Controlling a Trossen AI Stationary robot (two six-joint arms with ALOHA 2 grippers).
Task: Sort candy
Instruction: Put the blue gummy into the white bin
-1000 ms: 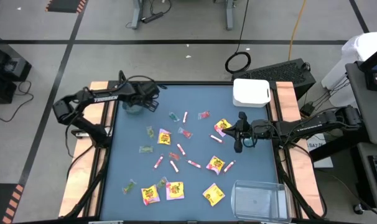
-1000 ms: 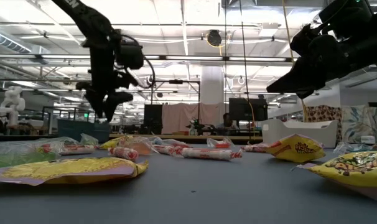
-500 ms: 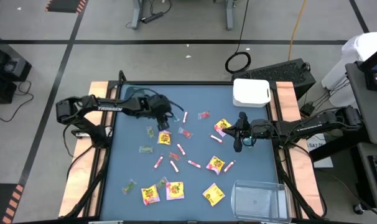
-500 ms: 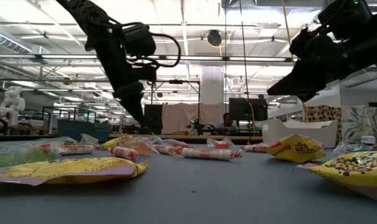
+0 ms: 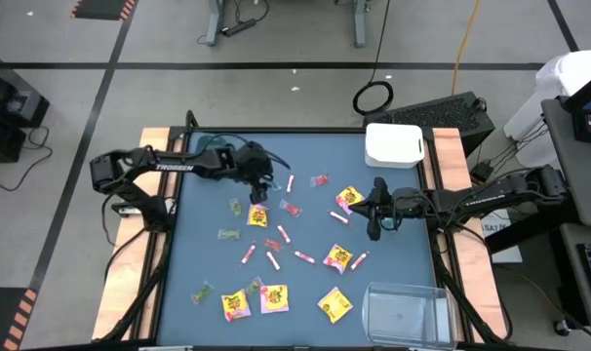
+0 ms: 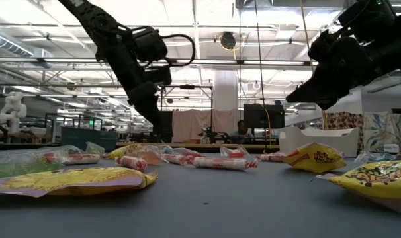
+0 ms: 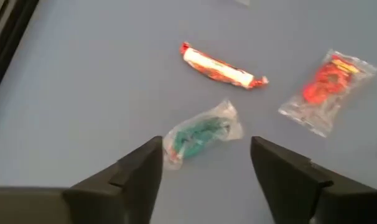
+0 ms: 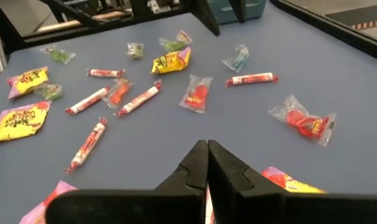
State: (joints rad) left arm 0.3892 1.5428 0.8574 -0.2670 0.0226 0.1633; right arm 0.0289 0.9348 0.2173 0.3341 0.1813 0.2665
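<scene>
Hovering hand: left hand hangs over the far-left part of the counter, fingers spread apart and empty — a green wrapped piece lies on the counter between the two fingertips.
Target candy: that green piece is a small sweet in a clear, crinkly wrapper with loose twisted ends; just beyond it lie a pink-white stick and a red wrapped piece, each apart from it.
Handling, as a judgement: very light and small, so it will likely skate across the smooth counter if one finger touches first; the film looks slick and the ends floppy, so pinching an end risks it slipping out.
Where to hold: best across the solid green middle, fingers closing evenly from both sides — the wrapper ends left free.
Rest of the candy: spread over the middle and near half of the counter; yellow packets are flat, soft pouches that would want a grip on an edge or a lifted corner, while the sticks are stiffer and may roll.
Waiting hand: right hand is clenched shut on nothing, held above the right side of the counter near a yellow packet by the white bin.
Other bins: a clear bin at the near-right corner.
</scene>
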